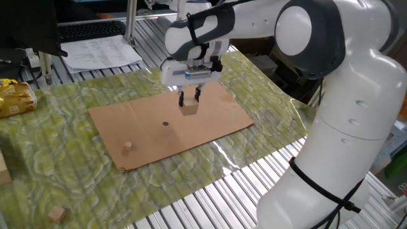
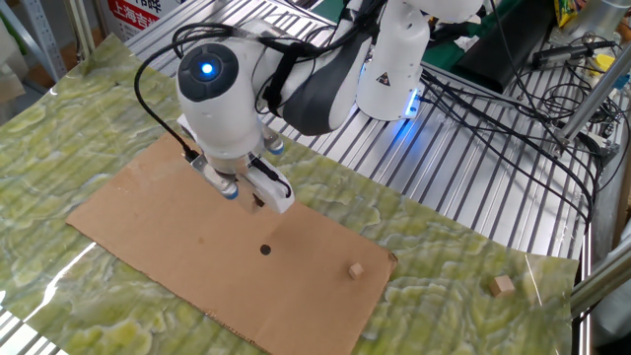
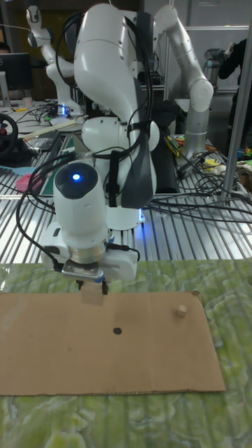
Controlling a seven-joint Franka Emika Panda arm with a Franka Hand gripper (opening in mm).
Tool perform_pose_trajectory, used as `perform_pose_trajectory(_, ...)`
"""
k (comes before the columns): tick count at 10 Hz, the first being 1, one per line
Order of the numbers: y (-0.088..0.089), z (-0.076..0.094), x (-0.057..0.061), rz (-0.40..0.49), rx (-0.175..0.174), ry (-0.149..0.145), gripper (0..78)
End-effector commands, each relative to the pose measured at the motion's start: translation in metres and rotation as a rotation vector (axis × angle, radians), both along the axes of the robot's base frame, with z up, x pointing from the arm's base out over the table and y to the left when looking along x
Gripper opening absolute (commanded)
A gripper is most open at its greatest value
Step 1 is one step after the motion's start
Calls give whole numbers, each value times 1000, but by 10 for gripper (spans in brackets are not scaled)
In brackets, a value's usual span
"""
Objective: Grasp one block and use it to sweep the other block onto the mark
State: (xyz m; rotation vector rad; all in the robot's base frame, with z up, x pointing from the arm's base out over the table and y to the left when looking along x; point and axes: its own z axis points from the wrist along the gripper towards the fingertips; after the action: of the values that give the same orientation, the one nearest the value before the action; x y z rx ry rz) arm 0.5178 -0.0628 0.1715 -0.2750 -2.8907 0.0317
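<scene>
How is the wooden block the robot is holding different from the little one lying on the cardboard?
The held block is clearly larger; the little block looks about half as wide. The held block is pinched in the robot's hand; the little block lies free near the cardboard's edge, beyond the black dot. Both are light tan wooden cubes.

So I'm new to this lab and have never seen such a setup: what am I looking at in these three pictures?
It is one white robot arm at a table, filmed by three fixed cameras: two from different sides, one tall picture from the front. Its pincer is shut on the largest wooden block, held over a brown cardboard sheet that lies on a green patterned cloth. On the cardboard are a black dot and a tiny wooden cube. A mid-sized cube sits off the cardboard, on the cloth.
</scene>
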Motion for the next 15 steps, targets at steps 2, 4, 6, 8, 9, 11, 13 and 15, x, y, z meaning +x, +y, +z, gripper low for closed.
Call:
perform_pose_trajectory(2, 0, 3, 1, 50, -26, 18, 11)
perform_pose_trajectory(4, 0, 3, 1, 64, -16, 20, 11)
perform_pose_trajectory(6, 25, -8, -18, -18, -36, 20, 11)
perform_pose_trajectory(8, 61, -14, -43, -88, -42, 7, 11)
perform_pose_trajectory(9, 71, -12, -49, -103, -39, 11, 11)
perform_pose_trajectory(11, 125, -4, -77, -161, -48, 15, 11)
perform_pose_trajectory(13, 187, -9, -107, -202, -49, 13, 11)
perform_pose_trajectory(15, 210, -15, -121, -231, 4, 22, 11)
